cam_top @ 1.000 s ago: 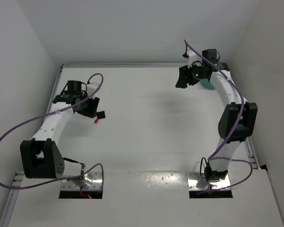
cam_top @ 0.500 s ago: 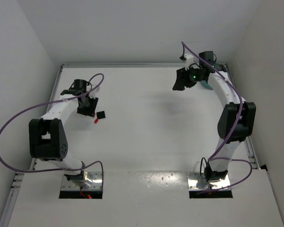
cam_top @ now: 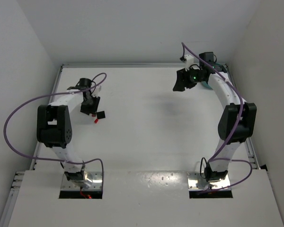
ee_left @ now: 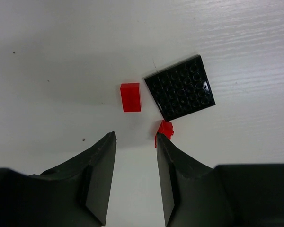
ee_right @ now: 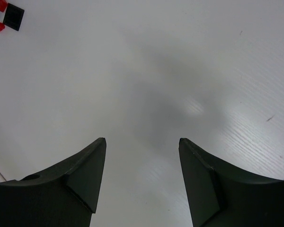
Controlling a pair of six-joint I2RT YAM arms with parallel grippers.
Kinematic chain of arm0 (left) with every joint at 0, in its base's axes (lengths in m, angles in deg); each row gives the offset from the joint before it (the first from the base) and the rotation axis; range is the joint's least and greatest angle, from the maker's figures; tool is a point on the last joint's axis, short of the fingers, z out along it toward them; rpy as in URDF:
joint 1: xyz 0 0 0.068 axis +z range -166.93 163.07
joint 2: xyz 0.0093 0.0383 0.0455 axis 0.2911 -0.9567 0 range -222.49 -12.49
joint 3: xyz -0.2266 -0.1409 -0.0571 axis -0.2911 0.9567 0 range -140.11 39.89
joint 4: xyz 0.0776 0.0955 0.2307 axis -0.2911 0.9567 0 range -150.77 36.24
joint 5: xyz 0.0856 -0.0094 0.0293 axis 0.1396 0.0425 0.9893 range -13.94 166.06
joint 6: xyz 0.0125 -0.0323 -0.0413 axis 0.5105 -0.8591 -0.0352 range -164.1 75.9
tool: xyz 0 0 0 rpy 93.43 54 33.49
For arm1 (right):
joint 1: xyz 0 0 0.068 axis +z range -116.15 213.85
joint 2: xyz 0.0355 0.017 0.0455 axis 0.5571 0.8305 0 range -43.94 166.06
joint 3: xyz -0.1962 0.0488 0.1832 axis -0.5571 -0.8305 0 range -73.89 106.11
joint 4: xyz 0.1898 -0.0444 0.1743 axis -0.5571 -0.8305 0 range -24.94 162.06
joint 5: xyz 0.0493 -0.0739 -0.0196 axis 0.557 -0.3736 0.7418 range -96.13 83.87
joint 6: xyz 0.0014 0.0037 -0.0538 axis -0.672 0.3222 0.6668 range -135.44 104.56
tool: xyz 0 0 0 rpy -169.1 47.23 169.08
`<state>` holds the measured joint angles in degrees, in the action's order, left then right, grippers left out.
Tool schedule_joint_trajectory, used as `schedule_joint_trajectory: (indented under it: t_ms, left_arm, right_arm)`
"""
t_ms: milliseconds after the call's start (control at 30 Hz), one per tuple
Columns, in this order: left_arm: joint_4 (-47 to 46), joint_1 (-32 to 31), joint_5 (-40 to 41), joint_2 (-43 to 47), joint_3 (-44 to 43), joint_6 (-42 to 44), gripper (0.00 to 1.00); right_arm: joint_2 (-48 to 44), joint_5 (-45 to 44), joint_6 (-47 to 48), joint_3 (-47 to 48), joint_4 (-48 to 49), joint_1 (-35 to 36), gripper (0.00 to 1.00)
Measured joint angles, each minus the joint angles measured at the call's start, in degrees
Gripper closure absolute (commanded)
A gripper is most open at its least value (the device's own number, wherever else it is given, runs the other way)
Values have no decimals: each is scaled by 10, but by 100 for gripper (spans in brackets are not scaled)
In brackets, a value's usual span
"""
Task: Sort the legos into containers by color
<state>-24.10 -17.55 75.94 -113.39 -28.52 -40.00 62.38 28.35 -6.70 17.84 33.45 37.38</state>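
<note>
Since a second ago the left arm (cam_top: 54,127) is swinging its elbow joint toward 12 o'clock, while its jaws are coming down toward the legos (cam_top: 99,117) at the desk's (cam_top: 142,142) 10 o'clock. These left jaws are standing apart, holding nothing. A red brick (ee_left: 130,97) is lying at 12 o'clock of their gap, with a black plate (ee_left: 181,88) just beside it at 1 o'clock, and a smaller red piece (ee_left: 165,129) is sitting against one fingertip. The right jaws are hanging apart and empty at 1 o'clock, with the teal bowl (cam_top: 209,85) showing partly behind that arm and its compartments hidden.
</note>
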Motion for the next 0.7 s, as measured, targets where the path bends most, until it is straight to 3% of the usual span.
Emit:
schedule_joint_trajectory:
  t_ms: [700]
  left_arm:
    - [-12,3,13,-85,-41,-13,62]
  right_arm:
    - [0,-20,0,0,0,0,36]
